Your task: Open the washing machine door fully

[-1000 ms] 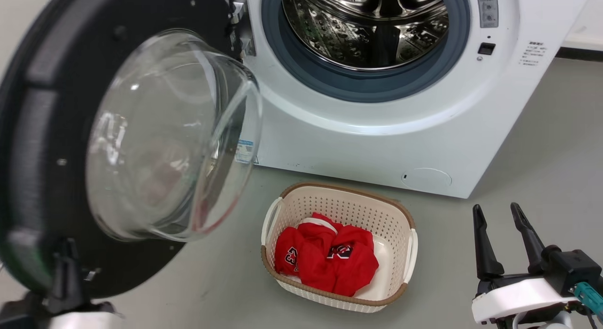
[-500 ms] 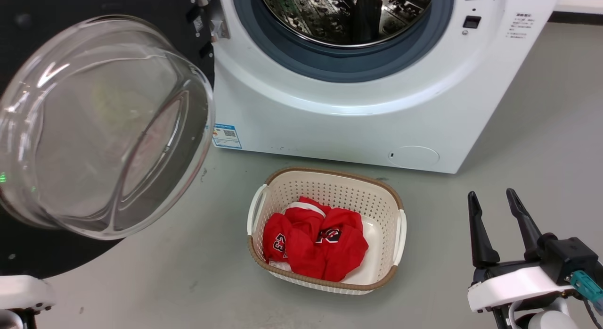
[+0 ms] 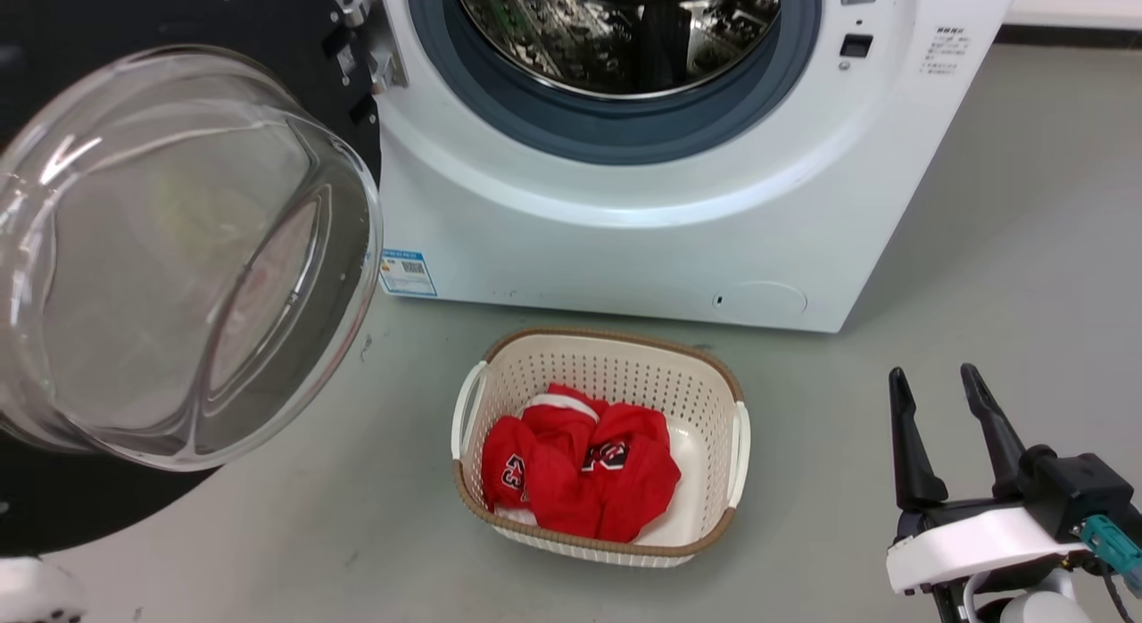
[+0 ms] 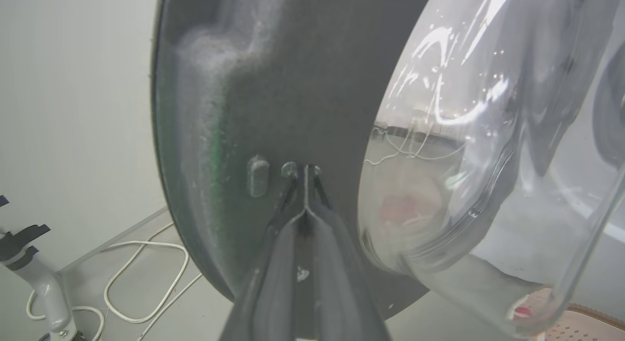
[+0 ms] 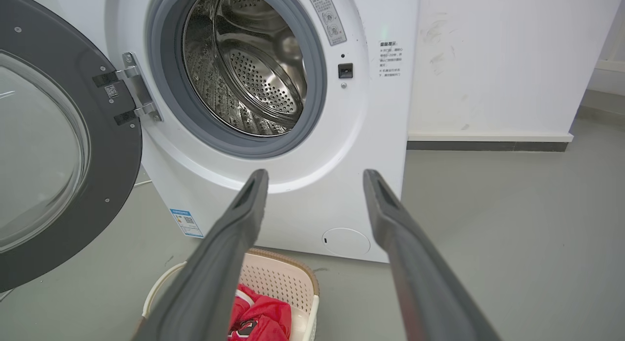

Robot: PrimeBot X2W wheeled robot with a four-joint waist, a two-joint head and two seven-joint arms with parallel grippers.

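The door (image 3: pixel 178 248) stands wide open, left of the drum (image 3: pixel 616 34). The left gripper (image 4: pixel 305 172), fingers together, presses its tips on the door's black inner face, probably to push it further. The right gripper (image 3: pixel 932 373) idles aside, fingers apart.

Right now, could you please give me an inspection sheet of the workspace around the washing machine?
Surface: grey floor.
Job's things: washing machine door swung open to the left; steel drum exposed.
Clutter: cream basket holding red garment, in front of the white machine.
Grippers: left pincer shut, tips against the door's black inner face; right pincer open, empty.
Cables: white cable looped on the floor beyond the door.
Surroundings: white wall behind the machine.
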